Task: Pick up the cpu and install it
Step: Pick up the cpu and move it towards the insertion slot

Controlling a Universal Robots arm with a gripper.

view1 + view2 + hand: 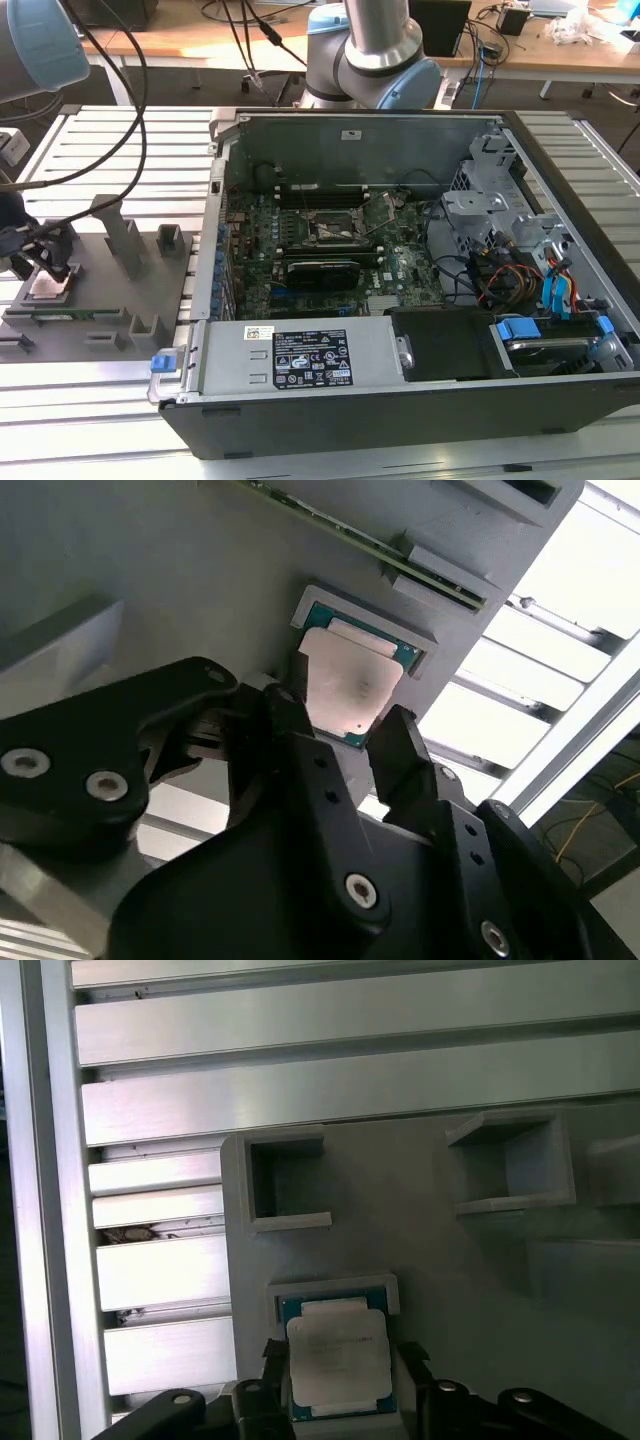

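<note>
cpu (337,1360) is flat, silver lid up, in a raised square pocket (330,1288) of the grey holder plate (470,1290). Green edge of the chip shows around the lid in both wrist views.

gripper (343,1360) is down over the cpu and straddles it on two opposite sides, right at its edges. Can't tell if it's clamped on the chip or just spread around it. Chip looks seated in the pocket, not lifted.

On the plate just beyond the gripper are two open-sided box pockets (285,1180), both empty. In the exterior view, upright grey posts (122,235) stand on the plate beside the gripper.

Plate lies on the slatted aluminium table (300,1090); the slats run under and past the gripper. Black cables (130,120) loop from above down to the gripper.

computer case (420,300) lies open on its side, well apart from the gripper, toward the exterior view's right. Inside it, the motherboard (300,215) has a dark square socket frame (335,228), and a long black expansion card (320,270) sits just beside that. The arm's base joint (375,60) is behind the case, far from the gripper.
</note>
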